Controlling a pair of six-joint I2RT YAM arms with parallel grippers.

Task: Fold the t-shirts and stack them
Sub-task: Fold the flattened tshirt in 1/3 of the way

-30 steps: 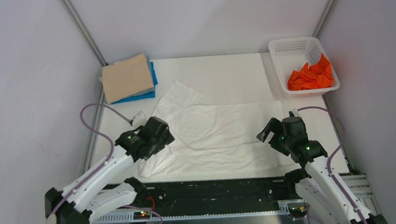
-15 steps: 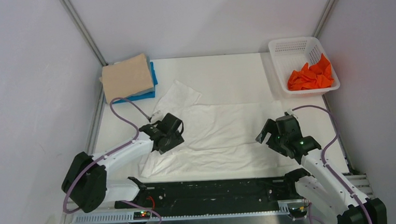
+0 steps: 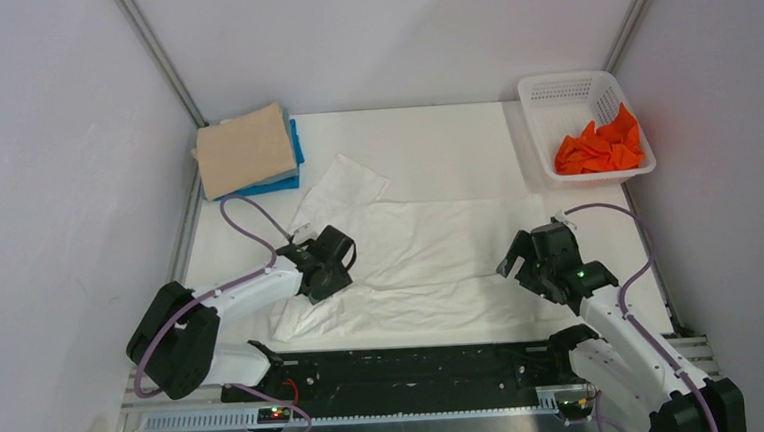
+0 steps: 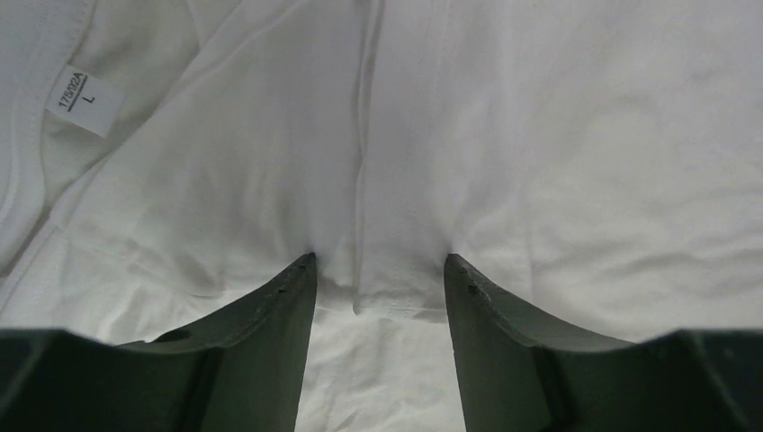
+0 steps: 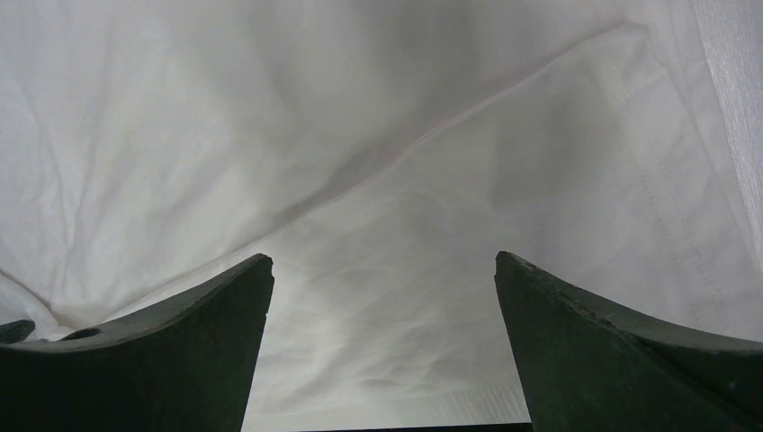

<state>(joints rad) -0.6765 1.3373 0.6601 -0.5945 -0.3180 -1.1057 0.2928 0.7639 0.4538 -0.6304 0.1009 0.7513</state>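
A thin white t-shirt (image 3: 430, 253) lies spread across the middle of the table. My left gripper (image 3: 333, 259) is down on its left part near the collar. In the left wrist view the left gripper (image 4: 380, 263) has both tips pressed into the white t-shirt (image 4: 540, 135), jaws partly apart, with a small hemmed fold bunched between them. My right gripper (image 3: 518, 258) hovers at the shirt's right edge; the right gripper (image 5: 382, 261) stands wide open over the cloth (image 5: 360, 108). A folded beige t-shirt (image 3: 244, 149) lies on a folded blue t-shirt (image 3: 297, 146) at the back left. An orange t-shirt (image 3: 599, 148) lies crumpled in the basket.
The white lattice basket (image 3: 561, 90) stands at the back right corner. A size label (image 4: 84, 102) shows inside the white shirt's collar. Metal frame posts rise at both back corners, with grey walls on each side.
My left gripper has moved right and down onto the white shirt and its jaws have narrowed around a fold. The right gripper has hardly moved.
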